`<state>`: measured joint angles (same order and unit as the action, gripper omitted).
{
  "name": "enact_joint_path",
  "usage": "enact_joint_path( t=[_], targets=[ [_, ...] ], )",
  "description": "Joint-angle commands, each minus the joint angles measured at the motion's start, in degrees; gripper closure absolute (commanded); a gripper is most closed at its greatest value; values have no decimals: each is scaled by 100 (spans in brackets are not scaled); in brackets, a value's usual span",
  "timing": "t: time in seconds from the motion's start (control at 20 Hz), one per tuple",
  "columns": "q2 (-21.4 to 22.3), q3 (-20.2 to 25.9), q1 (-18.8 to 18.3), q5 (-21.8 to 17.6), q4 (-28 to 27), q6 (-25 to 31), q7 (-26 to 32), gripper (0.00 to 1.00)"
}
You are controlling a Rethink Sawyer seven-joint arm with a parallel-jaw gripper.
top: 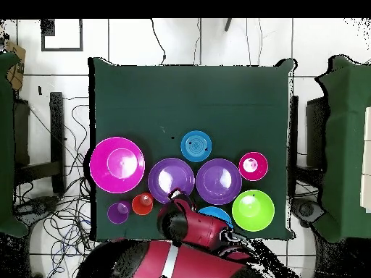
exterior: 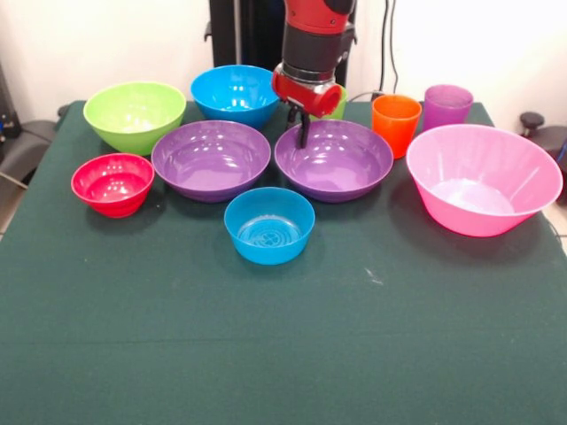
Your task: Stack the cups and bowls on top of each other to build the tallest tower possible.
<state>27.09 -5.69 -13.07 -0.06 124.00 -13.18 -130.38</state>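
All bowls stand apart on the green table point(exterior: 283, 354): lime green bowl point(exterior: 135, 113), back blue bowl point(exterior: 235, 93), left purple bowl point(exterior: 211, 159), right purple bowl point(exterior: 334, 161), small red bowl point(exterior: 112, 183), small front blue bowl point(exterior: 269, 225), big pink bowl point(exterior: 483, 177). The orange cup point(exterior: 395, 124) and purple cup point(exterior: 446, 106) stand upright behind the pink bowl. The green cup point(exterior: 337, 110) is mostly hidden behind the gripper. The gripper point(exterior: 299, 133) hangs over the far rim of the right purple bowl and grips it. Overhead, the gripper point(top: 174, 195) is at the purple bowl's point(top: 172, 179) near rim.
The red and black arm point(top: 196, 232) covers part of the back blue bowl point(top: 215, 214) overhead. Black chairs stand at both table sides point(exterior: 22, 146). Cables lie on the floor left of the table point(top: 69, 145). The table's front half point(top: 188, 101) holds nothing.
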Motion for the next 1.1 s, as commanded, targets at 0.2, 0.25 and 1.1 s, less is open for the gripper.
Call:
enact_joint_path(
  t=[0.2,0.25,1.1],
  targets=[
    [657,565,-61,-75,-135,545,-570,100],
    [710,562,-62,-65,-130,602,-559,100],
    [1706,1146,-396,-35,150,1404,-489,100]
  ],
)
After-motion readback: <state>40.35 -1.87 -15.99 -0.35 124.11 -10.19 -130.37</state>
